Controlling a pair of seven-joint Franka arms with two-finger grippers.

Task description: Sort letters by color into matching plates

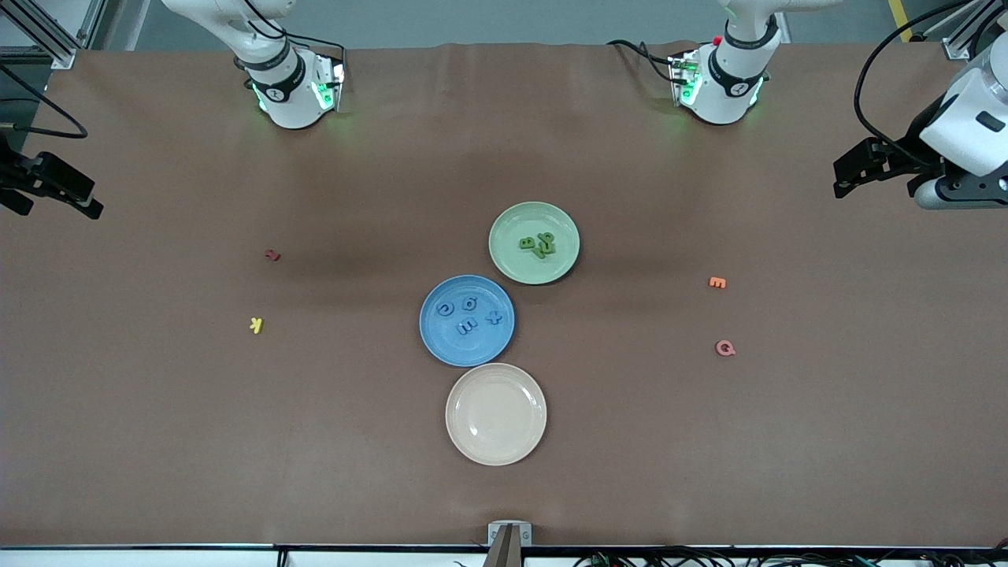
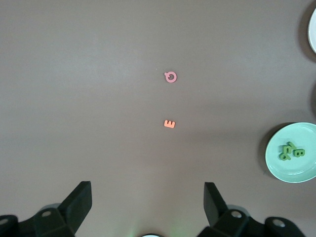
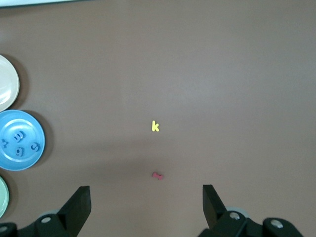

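The pale green plate [image 1: 513,227] holds several green letters [image 1: 538,244] in a small pile. The blue plate [image 1: 450,343] lies beside it, nearer the front camera, and holds several blue letters [image 1: 468,313] spread out. In the left wrist view the green plate [image 2: 277,165] and its letters [image 2: 292,150] show at the edge. In the right wrist view the blue plate [image 3: 34,129] and its letters [image 3: 19,143] show. My left gripper [image 1: 841,179] [image 2: 146,190] is open and empty, high over the left arm's end. My right gripper [image 1: 55,206] [image 3: 144,192] is open and empty, high over the right arm's end.
A beige plate [image 1: 496,413] lies nearest the front camera, touching the blue one. An orange E [image 1: 717,282] and a pink Q [image 1: 725,348] lie toward the left arm's end. A red letter [image 1: 272,254] and a yellow k [image 1: 255,324] lie toward the right arm's end.
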